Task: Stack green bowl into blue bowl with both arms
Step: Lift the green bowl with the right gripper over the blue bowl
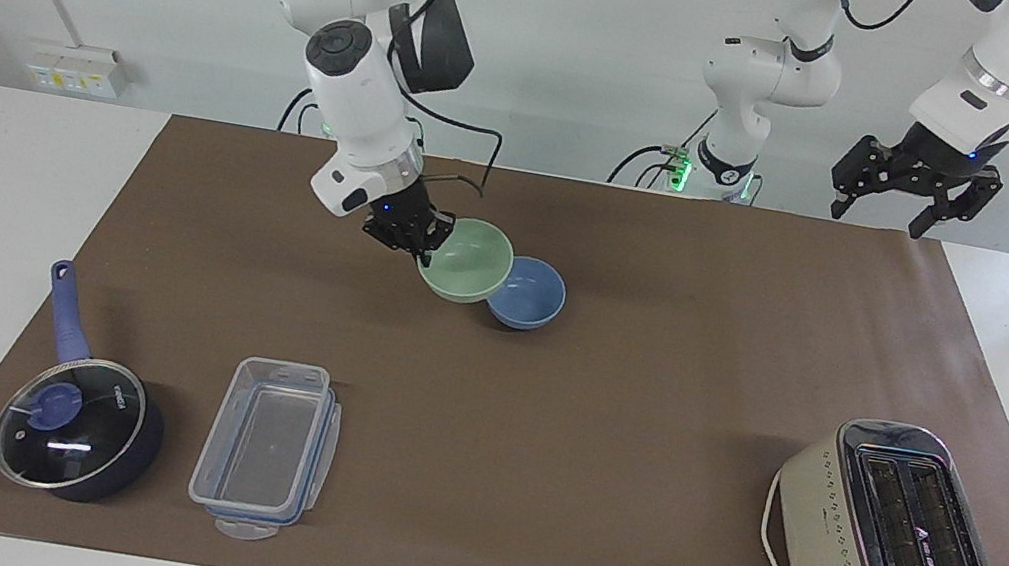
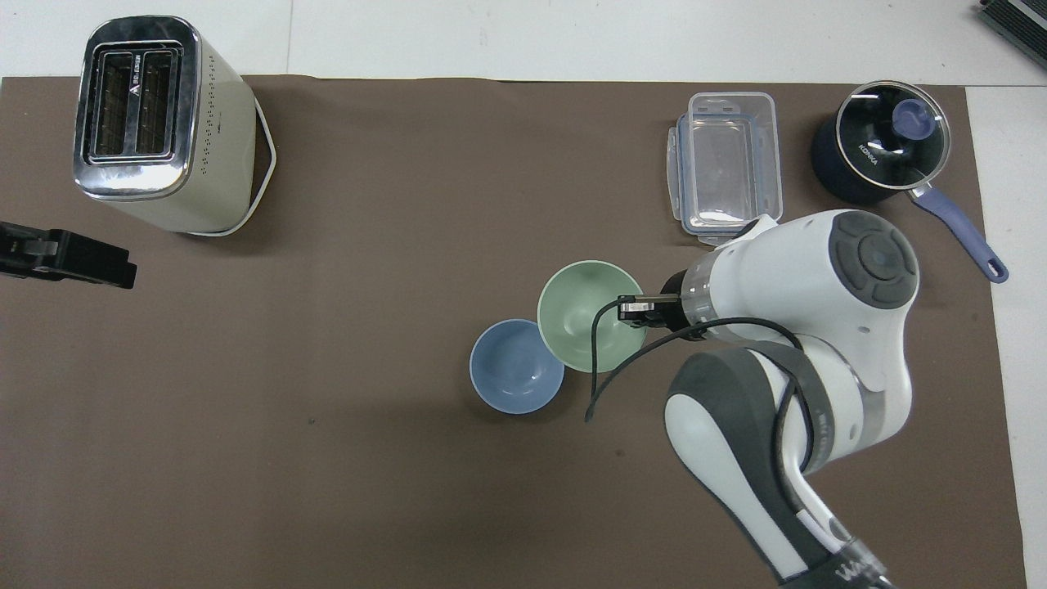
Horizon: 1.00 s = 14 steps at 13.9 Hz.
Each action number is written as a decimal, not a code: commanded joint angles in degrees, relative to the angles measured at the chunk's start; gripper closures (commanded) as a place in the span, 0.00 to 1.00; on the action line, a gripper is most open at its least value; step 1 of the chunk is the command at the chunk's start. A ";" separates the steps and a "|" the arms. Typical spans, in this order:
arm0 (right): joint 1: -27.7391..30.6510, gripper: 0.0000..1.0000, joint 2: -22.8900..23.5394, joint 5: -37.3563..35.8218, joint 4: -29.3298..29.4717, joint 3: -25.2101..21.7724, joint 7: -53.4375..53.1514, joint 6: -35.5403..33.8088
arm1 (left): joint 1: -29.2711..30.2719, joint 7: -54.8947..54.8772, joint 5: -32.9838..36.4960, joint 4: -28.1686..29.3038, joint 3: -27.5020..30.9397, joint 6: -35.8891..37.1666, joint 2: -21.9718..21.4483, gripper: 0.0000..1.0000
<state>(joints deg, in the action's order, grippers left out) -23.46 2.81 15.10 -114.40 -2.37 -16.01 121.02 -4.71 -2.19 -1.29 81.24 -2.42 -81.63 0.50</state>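
facing view, right gripper (image 1: 425,250): from my remote seat I see it pinched tight on the rim of the green bowl (image 1: 467,262), holding it up in the air, tilted, just beside and partly over the blue bowl (image 1: 528,295).
facing view, left gripper (image 1: 883,213): fingers spread wide, nothing in them, parked up over the mat's edge at the left arm's end. That arm's just waiting.
facing view, bowls: both small, round, smooth and slightly glossy. The blue one sits on the brown mat (image 1: 644,427) near the middle.
facing view, other stuff: cream toaster (image 1: 891,539) with a shiny chrome top, clear plastic container (image 1: 265,450) and a dark-blue saucepan (image 1: 80,423) with a glass lid.
overhead view, right gripper (image 2: 631,309): black tips clamped over the green bowl's (image 2: 581,315) rim on the side toward the right arm's end.
overhead view, bowls: green overlaps the blue bowl's (image 2: 511,380) edge; I can't tell from here if they touch.
overhead view, left gripper (image 2: 123,274): only a black part shows, near the toaster (image 2: 155,123).
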 commanded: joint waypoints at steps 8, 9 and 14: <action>-8.44 1.00 3.52 2.04 -5.40 0.27 -7.02 11.17 | 0.41 0.16 0.68 1.20 -0.12 0.42 -1.20 0.00; -8.44 1.00 3.52 2.04 -5.40 0.27 -7.02 11.17 | 0.41 0.16 0.76 1.20 -0.12 0.42 -1.20 0.00; -8.79 1.00 3.87 2.13 -6.36 0.27 -6.84 11.87 | 0.41 0.16 0.68 1.20 -0.12 0.42 -1.20 0.00</action>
<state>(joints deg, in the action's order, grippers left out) -32.14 7.16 15.42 -119.47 -2.32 -22.73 130.93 -4.71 -2.18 -1.29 81.24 -2.37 -81.58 0.50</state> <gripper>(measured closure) 0.952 0.000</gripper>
